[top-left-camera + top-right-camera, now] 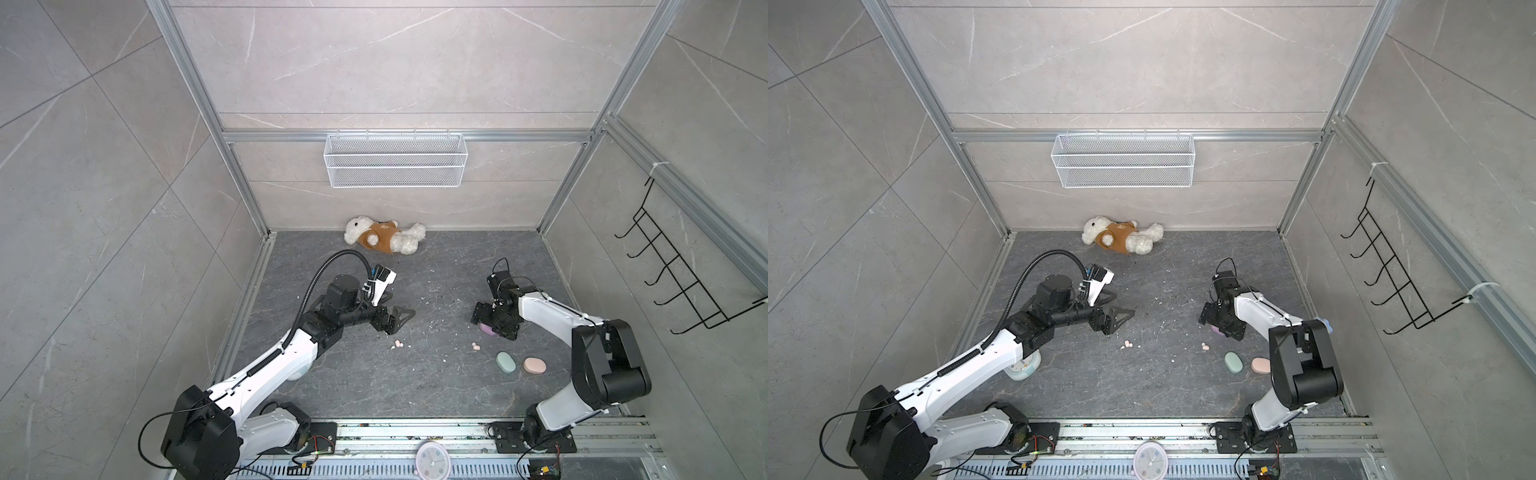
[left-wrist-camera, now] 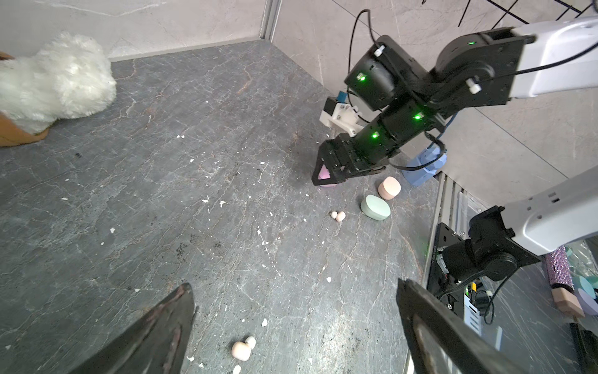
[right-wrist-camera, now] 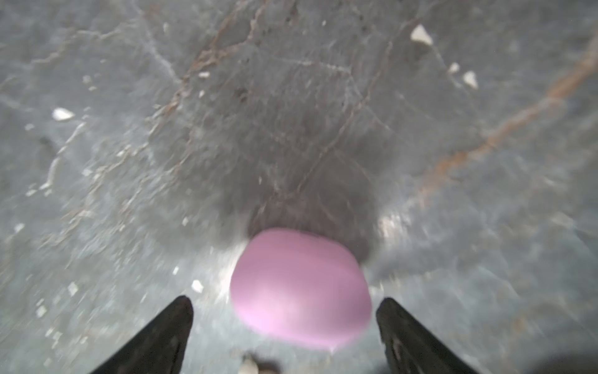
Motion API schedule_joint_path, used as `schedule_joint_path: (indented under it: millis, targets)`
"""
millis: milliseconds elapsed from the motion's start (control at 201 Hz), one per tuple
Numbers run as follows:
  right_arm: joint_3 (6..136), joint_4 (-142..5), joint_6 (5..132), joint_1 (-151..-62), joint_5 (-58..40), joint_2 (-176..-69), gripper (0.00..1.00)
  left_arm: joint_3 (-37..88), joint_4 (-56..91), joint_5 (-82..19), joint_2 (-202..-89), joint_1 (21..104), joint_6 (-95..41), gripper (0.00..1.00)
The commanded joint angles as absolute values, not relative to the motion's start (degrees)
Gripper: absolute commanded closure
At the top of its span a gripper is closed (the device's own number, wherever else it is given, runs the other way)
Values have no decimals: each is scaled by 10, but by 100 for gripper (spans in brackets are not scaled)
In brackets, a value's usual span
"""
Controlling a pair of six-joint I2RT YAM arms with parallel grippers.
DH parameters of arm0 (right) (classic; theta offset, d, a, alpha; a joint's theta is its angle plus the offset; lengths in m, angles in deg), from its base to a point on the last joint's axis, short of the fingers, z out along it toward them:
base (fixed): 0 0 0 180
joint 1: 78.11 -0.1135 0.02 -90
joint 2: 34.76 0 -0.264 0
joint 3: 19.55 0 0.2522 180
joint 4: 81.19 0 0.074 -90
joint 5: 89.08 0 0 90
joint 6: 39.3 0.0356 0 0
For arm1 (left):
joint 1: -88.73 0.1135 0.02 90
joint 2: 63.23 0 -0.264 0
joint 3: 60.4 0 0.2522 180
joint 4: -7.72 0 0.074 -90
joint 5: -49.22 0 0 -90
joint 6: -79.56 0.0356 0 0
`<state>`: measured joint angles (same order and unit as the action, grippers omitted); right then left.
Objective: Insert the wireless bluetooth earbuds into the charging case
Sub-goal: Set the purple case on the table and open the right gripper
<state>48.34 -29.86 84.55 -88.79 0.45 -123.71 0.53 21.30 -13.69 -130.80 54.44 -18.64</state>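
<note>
The left claw (image 2: pixel 294 288) hangs above the dark stone worktop (image 1: pixel 415 382) with its two fingers spread wide and nothing between them. Near it, toward the front edge, two tiny peach earbuds (image 1: pixel 398 344) lie on the stone, close together and seemingly touching. A second pair of buds (image 1: pixel 474 345), also pale peach, lies further right in both top views, near three pebble-like cases. Both pairs are outside the cases. The right claw (image 3: pixel 285 300) is lowered over the lilac case (image 1: pixel 486 329), which rests on the worktop. In the blurred right wrist view its fingers stand spread on both sides of this case and do not pinch it. The mint case (image 1: pixel 506 361) and the peach case (image 1: pixel 534 365) lie closed, near one another, in front of the right claw. A plush bear (image 1: pixel 384 239) lies by the back wall.
</note>
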Motion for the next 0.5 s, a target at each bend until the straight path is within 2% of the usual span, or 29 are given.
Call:
schedule_joint_path:
  millis: [0, 90, 254, 493]
  targets:
    - [527, -220, 850, -892, 3, -1183, 5, 36, 205, -138, -1315, 556, -192, 0]
    - [550, -171, 854, -891, 9, -1155, 0, 41, 205, -135, -1324, 565, -192, 0]
    - [563, -103, 872, -885, 8, -1119, 0, 49, 197, -109, -1347, 597, -196, 0]
    - [530, -62, 885, -813, -15, -1076, 0, 81, 221, -90, -1375, 629, -174, 0]
